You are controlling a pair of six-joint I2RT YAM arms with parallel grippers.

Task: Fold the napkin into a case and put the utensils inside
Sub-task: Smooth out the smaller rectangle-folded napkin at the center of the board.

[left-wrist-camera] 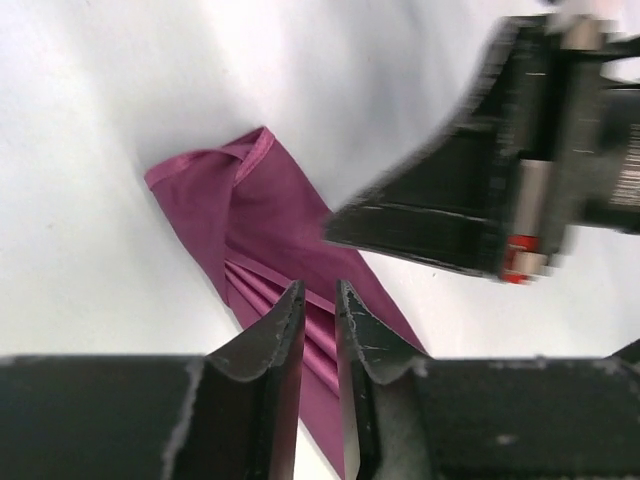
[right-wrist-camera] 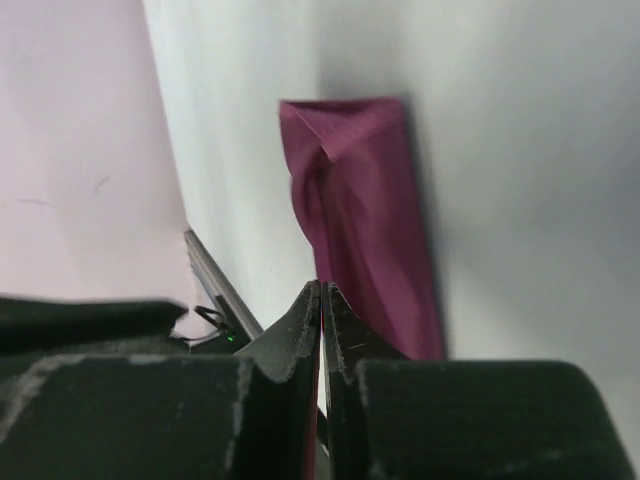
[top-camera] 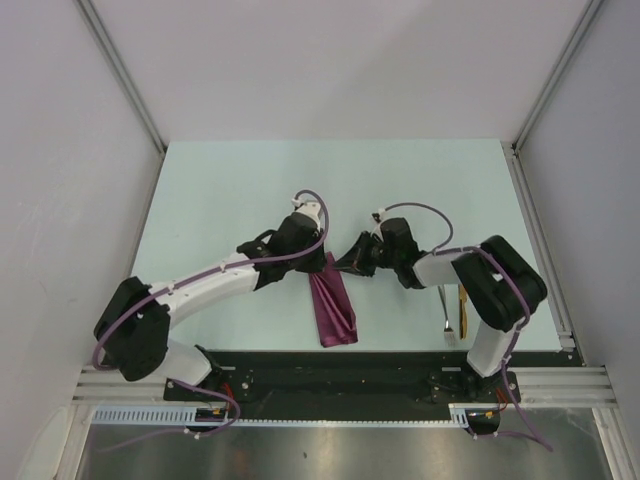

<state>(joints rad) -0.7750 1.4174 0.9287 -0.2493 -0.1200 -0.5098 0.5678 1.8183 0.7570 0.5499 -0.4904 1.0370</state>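
Low in the middle of the top view, the napkin point(top-camera: 333, 308) lies on the pale table point(top-camera: 230, 190). It is a narrow plum-magenta strip with lengthwise pleats, and a flap is twisted over at its near end. Its far end is hidden under the left gripper point(left-wrist-camera: 320, 290), whose jaws stand slightly parted above the cloth, gripping nothing visible. The right gripper point(right-wrist-camera: 321, 288) has its jaws together; whether cloth is nipped I cannot tell. At lower right, the fork point(top-camera: 448, 320) and golden piece point(top-camera: 462, 300) are partly covered by the right arm point(top-camera: 490, 290).
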